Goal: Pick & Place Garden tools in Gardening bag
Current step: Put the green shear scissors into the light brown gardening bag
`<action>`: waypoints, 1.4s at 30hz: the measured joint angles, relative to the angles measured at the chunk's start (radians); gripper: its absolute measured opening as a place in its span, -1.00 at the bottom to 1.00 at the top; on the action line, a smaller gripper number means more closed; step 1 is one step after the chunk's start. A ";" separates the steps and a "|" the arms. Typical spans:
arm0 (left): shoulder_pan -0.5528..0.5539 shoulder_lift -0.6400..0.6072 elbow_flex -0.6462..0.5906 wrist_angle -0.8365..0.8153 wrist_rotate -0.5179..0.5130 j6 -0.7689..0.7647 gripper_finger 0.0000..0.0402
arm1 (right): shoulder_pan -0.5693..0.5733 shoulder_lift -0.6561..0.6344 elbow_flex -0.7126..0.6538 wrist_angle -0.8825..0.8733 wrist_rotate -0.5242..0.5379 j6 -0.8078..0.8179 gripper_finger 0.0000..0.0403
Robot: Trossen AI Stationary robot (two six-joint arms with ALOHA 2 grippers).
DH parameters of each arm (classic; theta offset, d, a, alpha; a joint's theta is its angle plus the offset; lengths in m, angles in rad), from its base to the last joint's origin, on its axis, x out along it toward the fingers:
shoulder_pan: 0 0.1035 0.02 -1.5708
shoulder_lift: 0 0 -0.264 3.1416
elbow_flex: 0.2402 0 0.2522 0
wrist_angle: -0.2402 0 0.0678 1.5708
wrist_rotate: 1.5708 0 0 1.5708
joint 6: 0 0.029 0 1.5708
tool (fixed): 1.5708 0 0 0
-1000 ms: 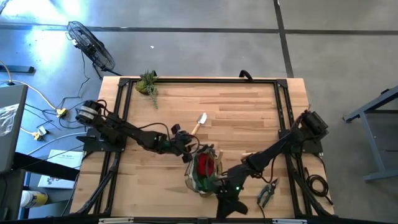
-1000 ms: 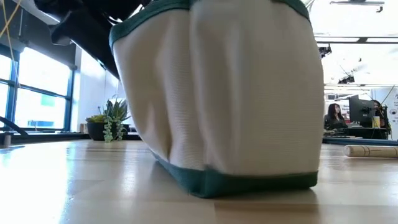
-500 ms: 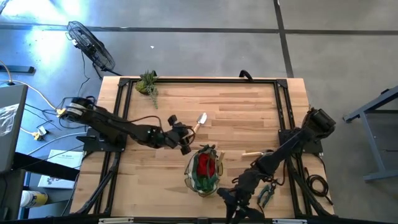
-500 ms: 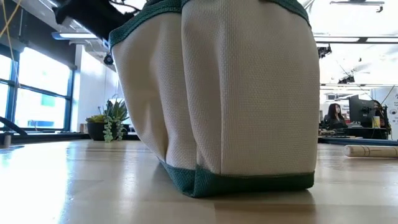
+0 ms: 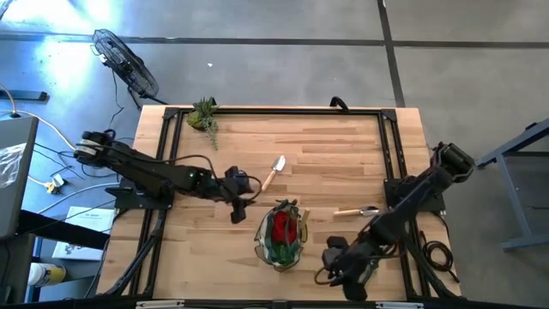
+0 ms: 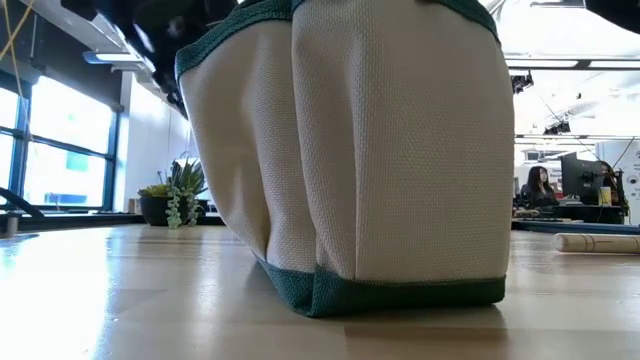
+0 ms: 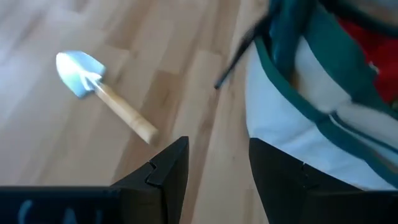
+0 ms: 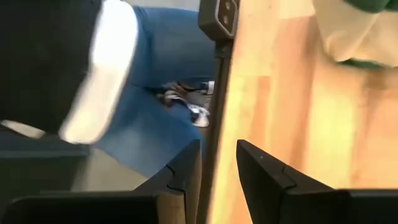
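The gardening bag [image 5: 280,236] stands upright near the front edge of the table [image 5: 326,163], a little left of the middle, with something red [image 5: 282,227] showing inside its open mouth. From table height the bag [image 6: 350,150] fills most of the view, pale canvas with green trim along the bottom.

The left gripper [image 5: 238,209] hangs just to the left of the bag, its fingers [image 7: 165,174] parted with a clear gap and nothing between them. Past those fingers the wrist camera sees the bag's side [image 7: 298,118] close by and a wooden-handled trowel [image 7: 102,93] lying flat on the boards. From above that trowel [image 5: 274,170] lies behind the bag, toward the middle of the table, apart from it.

The right gripper [image 5: 336,262] is low at the front edge, right of the bag, fingers [image 8: 186,174] slightly apart and holding nothing. Its camera looks over the table's edge toward a person's legs in blue trousers [image 8: 155,124].

A second wooden-handled tool [image 5: 353,210] lies to the right of the bag, well clear of it. A leafy plant [image 5: 205,116] sits at the far left corner
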 joint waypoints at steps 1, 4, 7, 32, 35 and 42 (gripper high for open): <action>0.000 0.005 0.000 -0.007 0.013 -0.003 -0.20 | 0.010 0.001 0.000 -0.013 0.019 -0.023 -0.54; 0.000 0.006 0.000 -0.036 0.015 -0.013 -0.20 | 0.039 0.005 0.000 -0.051 0.056 -0.038 -0.54; 0.000 0.006 0.000 -0.051 0.013 -0.015 -0.20 | 0.065 0.005 0.000 -0.052 0.095 -0.003 -0.54; 0.000 0.006 0.000 -0.072 0.024 -0.020 -0.20 | 0.208 0.055 0.000 -0.398 0.186 -0.220 -0.54; 0.000 0.006 0.000 -0.078 0.024 -0.020 -0.20 | 0.208 0.075 0.000 -0.420 0.129 -0.220 -0.54; 0.000 0.006 0.000 -0.078 0.023 -0.034 -0.20 | 0.208 0.124 0.000 -0.430 0.097 -0.220 -0.54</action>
